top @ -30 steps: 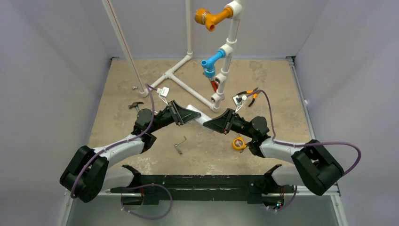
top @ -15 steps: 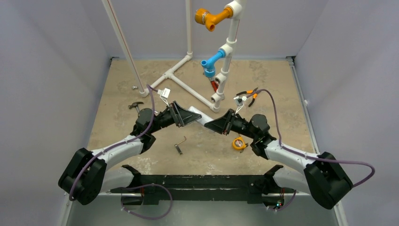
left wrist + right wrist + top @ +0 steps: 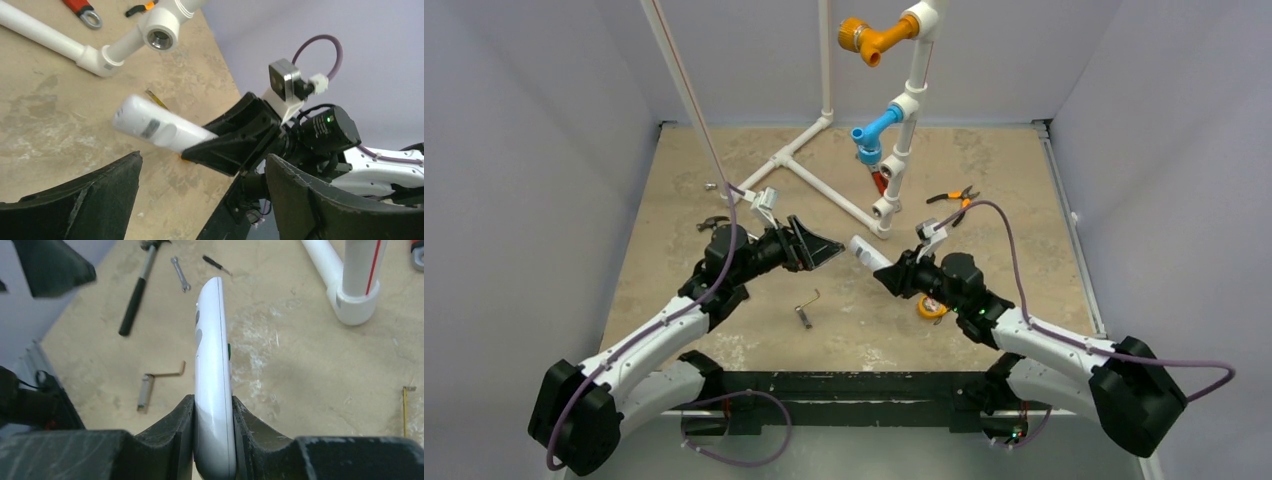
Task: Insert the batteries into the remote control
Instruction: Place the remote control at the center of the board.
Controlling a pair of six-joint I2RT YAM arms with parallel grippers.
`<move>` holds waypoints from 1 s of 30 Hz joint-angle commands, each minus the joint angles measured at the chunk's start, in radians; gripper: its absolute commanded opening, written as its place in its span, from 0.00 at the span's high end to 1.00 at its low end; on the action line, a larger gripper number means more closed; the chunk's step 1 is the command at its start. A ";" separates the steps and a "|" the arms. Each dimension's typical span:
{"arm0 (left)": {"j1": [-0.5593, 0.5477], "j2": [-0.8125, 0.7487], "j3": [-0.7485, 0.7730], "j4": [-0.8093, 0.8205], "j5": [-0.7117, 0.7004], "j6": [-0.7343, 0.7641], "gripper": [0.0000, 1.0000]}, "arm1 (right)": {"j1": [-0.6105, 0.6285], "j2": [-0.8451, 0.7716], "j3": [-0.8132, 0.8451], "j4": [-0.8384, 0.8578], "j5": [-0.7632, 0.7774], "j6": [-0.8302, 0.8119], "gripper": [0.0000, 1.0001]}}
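Observation:
The white remote control (image 3: 212,355) stands edge-on between the pads of my right gripper (image 3: 213,415), which is shut on its near end. In the top view the remote control (image 3: 862,249) sticks out from the right gripper (image 3: 890,274) toward the left arm, raised above the table. My left gripper (image 3: 822,246) is open, a short way left of the remote's free end and not touching it. In the left wrist view the remote control (image 3: 152,127) hangs beyond my wide-apart fingers (image 3: 95,200). The batteries are out of view.
A yellow tape measure (image 3: 931,305) lies under the right arm, and a hex key (image 3: 807,308) lies between the arms. A hammer (image 3: 714,222) and a small wrench (image 3: 180,274) lie at the left. The white pipe frame (image 3: 824,190) and orange-handled pliers (image 3: 952,198) are behind.
My left gripper has opened and turned a little, still close to the remote control. The right gripper, still holding the remote, has shifted slightly toward the near side.

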 commanded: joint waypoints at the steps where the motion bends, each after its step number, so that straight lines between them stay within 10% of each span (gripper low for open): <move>1: 0.005 -0.042 0.069 -0.192 -0.089 0.129 0.10 | 0.142 0.001 -0.083 0.199 0.208 -0.249 1.00; 17: 0.008 -0.032 0.063 -0.190 -0.092 0.112 0.09 | 0.409 0.211 -0.074 0.293 0.538 -0.789 1.00; 30: 0.015 -0.043 0.051 -0.195 -0.090 0.110 0.10 | 0.522 0.426 -0.045 0.423 0.690 -0.894 0.94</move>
